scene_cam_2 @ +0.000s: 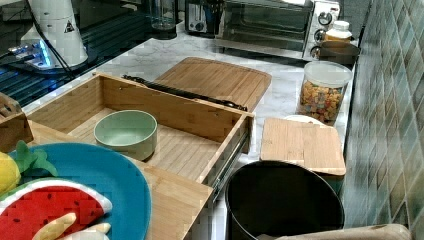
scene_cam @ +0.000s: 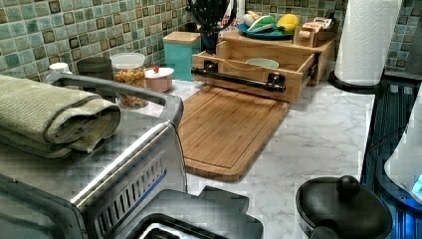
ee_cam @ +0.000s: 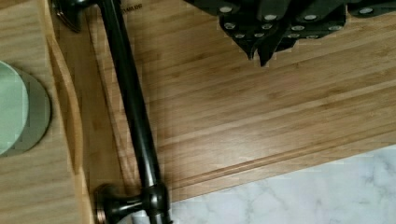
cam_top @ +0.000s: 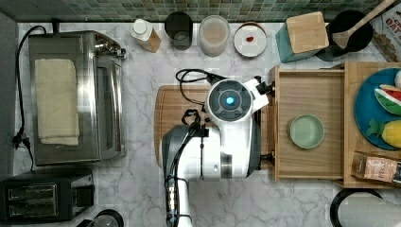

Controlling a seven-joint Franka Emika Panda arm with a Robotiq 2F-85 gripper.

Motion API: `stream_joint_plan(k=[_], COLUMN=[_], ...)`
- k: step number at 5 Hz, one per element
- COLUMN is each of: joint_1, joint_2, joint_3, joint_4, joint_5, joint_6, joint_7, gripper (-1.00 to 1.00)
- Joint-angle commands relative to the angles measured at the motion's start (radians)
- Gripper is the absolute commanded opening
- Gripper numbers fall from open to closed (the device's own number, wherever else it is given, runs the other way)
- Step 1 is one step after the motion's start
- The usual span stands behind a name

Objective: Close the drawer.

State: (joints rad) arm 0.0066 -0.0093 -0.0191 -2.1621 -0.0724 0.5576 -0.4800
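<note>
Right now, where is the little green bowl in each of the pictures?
Top view: the green bowl sits inside the open drawer, right of centre.
Left view: its rim peeks over the drawer front, upper middle.
Right view: left of centre, in the drawer.
Wrist view: at the edge.
Shared landmark: the black bar handle.

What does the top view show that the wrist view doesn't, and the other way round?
The top view adds the robot arm, the toaster oven and the blue plate of toy fruit. The wrist view adds a close look at the gripper above the board and at the black handle with its end post. Both show the open drawer, the green bowl inside it, the cutting board and the marble counter.
</note>
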Motion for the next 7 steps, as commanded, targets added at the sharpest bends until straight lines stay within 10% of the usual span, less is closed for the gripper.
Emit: stream_joint_plan(k=[1, 5, 7], joint_1=[0.081, 0.046, -0.006], joint_2=[0.007, 0.130, 0.199], joint_3=[0.057, 0.030, 0.009], joint_4=[-0.105, -0.135, -0.078], joint_5=[-0.126, -0.284, -0.213], joint_6=[0.136, 0.260, 0.222], joint_7=[-0.026, 0.026, -0.110], gripper=[-1.00, -1.00, -1.00])
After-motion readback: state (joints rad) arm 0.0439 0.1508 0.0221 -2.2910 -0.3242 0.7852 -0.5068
